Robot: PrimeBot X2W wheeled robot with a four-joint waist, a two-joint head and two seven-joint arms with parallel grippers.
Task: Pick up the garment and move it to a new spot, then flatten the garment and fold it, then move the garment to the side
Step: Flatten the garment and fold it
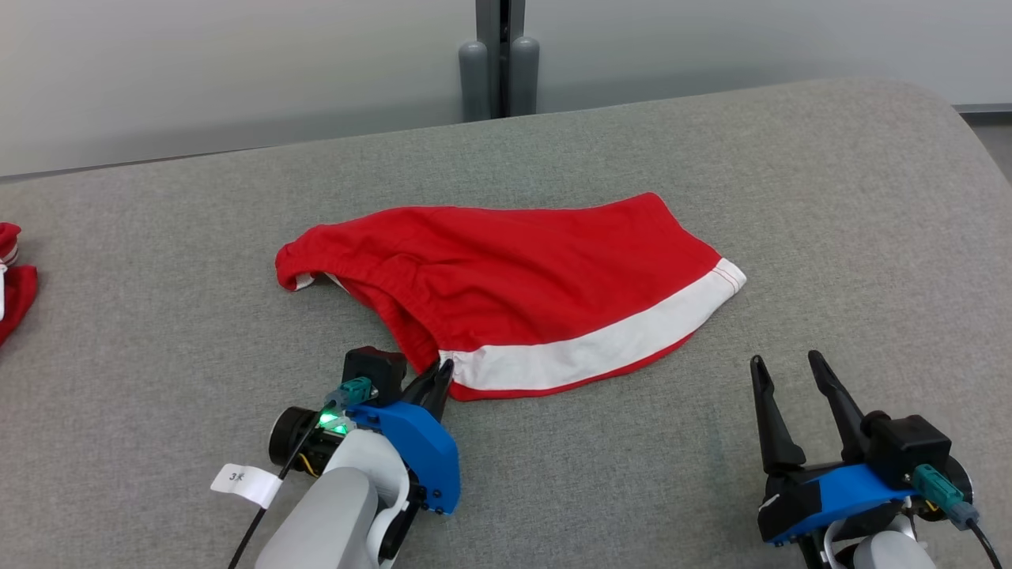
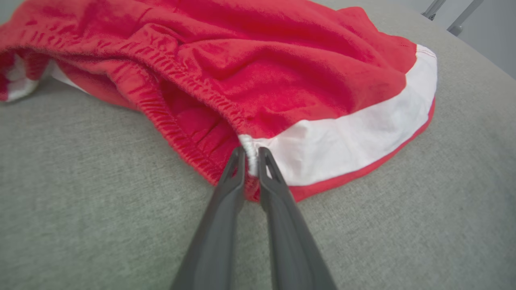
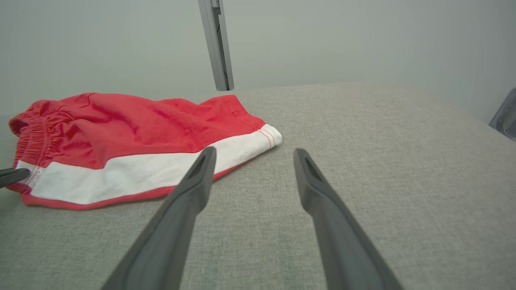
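Though unclear in head view, L wrist view: left end effector [image 2: 252,155] pinching garment [image 2: 262,72] hem, right end effector [image 1: 787,362] spread

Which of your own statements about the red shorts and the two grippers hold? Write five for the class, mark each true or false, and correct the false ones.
1. The left gripper pinches the red shorts at one end of their white band. True.
2. The right gripper is shut. False: its fingers stand apart and hold nothing.
3. The shorts lie on a grey fabric surface. True.
4. The right gripper touches the shorts. False: it is off to the side, apart from them.
5. Another red cloth shows at the left edge of the head view. True.
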